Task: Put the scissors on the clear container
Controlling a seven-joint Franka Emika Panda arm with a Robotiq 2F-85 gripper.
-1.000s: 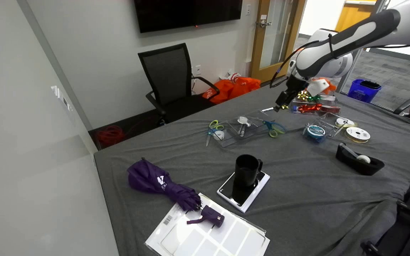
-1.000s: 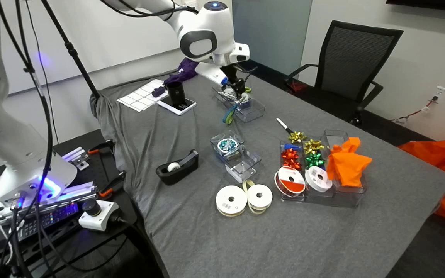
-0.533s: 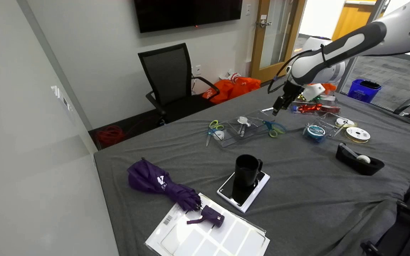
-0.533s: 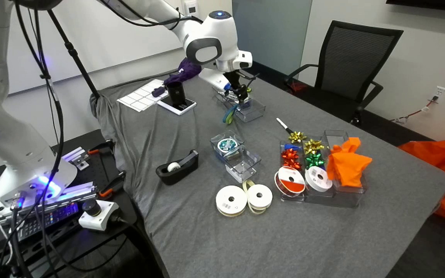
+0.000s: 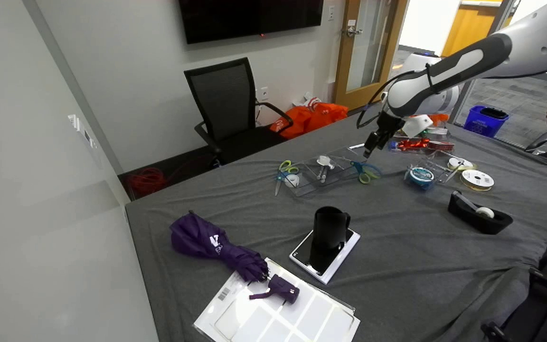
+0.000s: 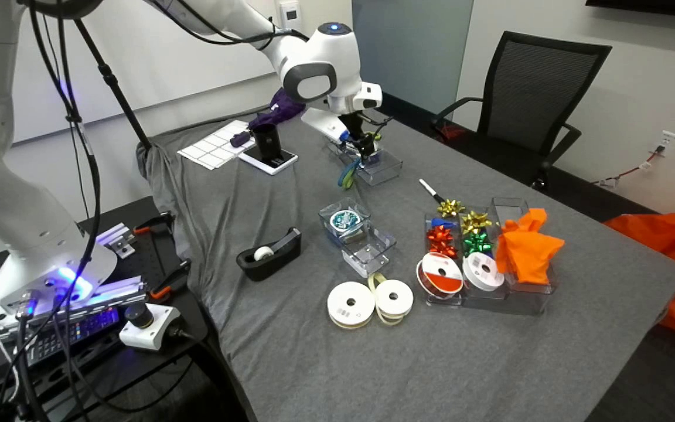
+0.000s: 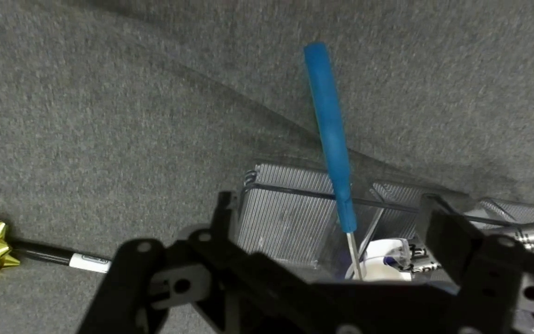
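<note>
Blue and green scissors lean on the near wall of a long clear divided tray [image 6: 383,170], handles outside over the cloth. Their handles show in both exterior views [image 5: 366,173] [image 6: 347,176]. In the wrist view the scissors [image 7: 331,125] are seen edge-on, with the blue handle crossing the tray rim and the blades pointing in. My gripper [image 7: 329,204] is open, one finger on each side of the handle's lower end, touching neither. In an exterior view my gripper [image 6: 365,151] is just above the tray. A small clear container [image 6: 379,237] holds the blue-rimmed tape roll.
A second pair of scissors [image 5: 284,175] lies at the tray's far end. A black mug [image 6: 267,140] stands on a tablet. A black tape dispenser [image 6: 270,255], ribbon spools [image 6: 351,303], a marker [image 6: 429,189] and bins with bows [image 6: 476,240] are on the table.
My gripper has moved down toward the tray and the scissors, a little in the last half second. The scissors and the containers have not moved.
</note>
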